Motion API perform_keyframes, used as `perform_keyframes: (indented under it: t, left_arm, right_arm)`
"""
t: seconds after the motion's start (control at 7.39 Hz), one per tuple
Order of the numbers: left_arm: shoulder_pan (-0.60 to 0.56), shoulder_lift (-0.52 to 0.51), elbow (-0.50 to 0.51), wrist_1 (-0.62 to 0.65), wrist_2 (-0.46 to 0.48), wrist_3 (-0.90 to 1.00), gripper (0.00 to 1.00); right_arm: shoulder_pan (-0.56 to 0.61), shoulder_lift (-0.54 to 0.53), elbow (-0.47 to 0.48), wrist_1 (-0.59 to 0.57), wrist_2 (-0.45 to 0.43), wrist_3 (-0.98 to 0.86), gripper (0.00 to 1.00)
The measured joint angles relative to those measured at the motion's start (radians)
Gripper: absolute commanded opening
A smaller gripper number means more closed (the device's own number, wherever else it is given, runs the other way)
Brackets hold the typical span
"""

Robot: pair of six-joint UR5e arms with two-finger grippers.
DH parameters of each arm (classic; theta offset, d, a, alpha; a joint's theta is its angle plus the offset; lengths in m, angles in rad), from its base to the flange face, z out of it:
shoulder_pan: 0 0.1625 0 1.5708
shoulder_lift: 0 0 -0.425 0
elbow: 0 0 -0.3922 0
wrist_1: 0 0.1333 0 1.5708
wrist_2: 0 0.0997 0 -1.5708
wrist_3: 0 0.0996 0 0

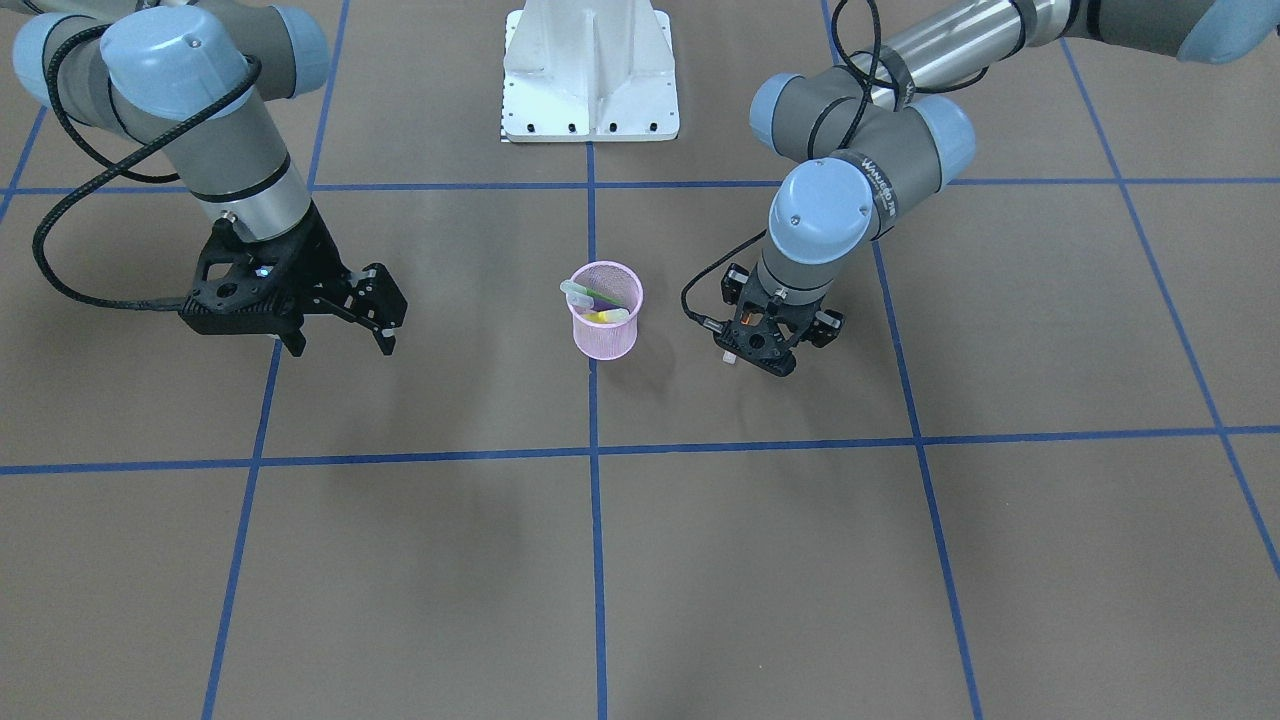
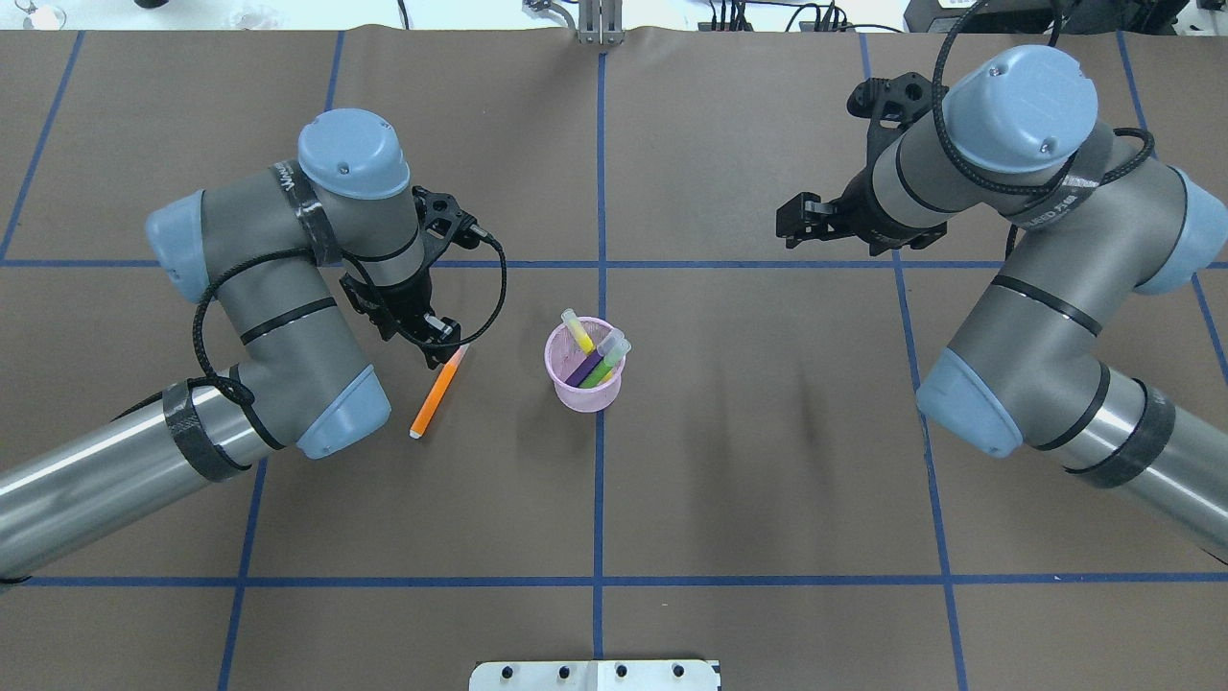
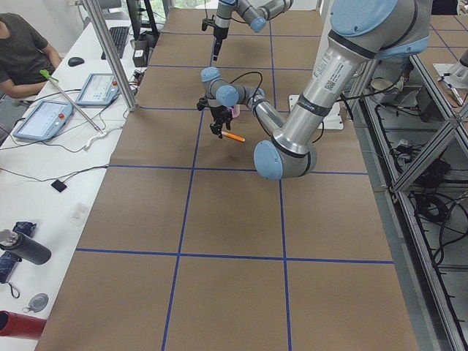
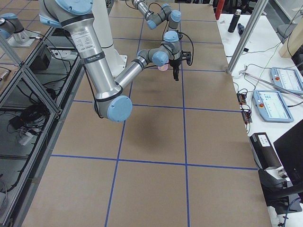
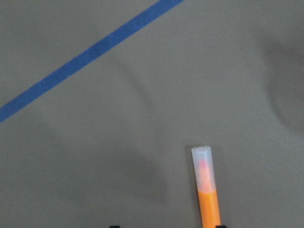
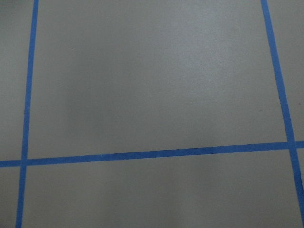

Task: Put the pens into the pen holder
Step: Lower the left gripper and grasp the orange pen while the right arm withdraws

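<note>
The pink mesh pen holder (image 1: 605, 335) (image 2: 583, 389) stands upright at the table's middle. It holds a yellow pen (image 2: 578, 331), a purple pen (image 2: 583, 368) and a green pen (image 2: 604, 365). An orange pen (image 2: 436, 393) (image 5: 209, 199) lies on the table to the cup's left. My left gripper (image 2: 443, 353) (image 1: 765, 350) is low over its far end, the one with the pale cap. Its jaws look open around the pen, which sits close to one finger. My right gripper (image 1: 340, 345) (image 2: 791, 223) is open and empty, raised well off to the cup's other side.
The white robot base (image 1: 590, 75) stands at the table's near edge. Blue tape lines (image 6: 142, 154) cross the brown table cover. In the exterior left view a side bench with tablets (image 3: 44, 117) and a seated operator (image 3: 22, 51) runs down the left side of the picture.
</note>
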Motion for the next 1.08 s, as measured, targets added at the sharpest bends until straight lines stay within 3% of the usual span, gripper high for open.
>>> perform_keyframes:
  t: [0.41, 1.08]
  left_arm:
    - [0.003, -0.022, 0.013, 0.037, -0.007, 0.002, 0.68]
    - [0.023, -0.09, 0.105, 0.034, -0.008, -0.001, 0.65]
  right_arm:
    - [0.047, -0.035, -0.001, 0.0, 0.08, -0.056, 1.0]
    - [0.056, -0.051, -0.009, 0.0, 0.097, -0.075, 1.0]
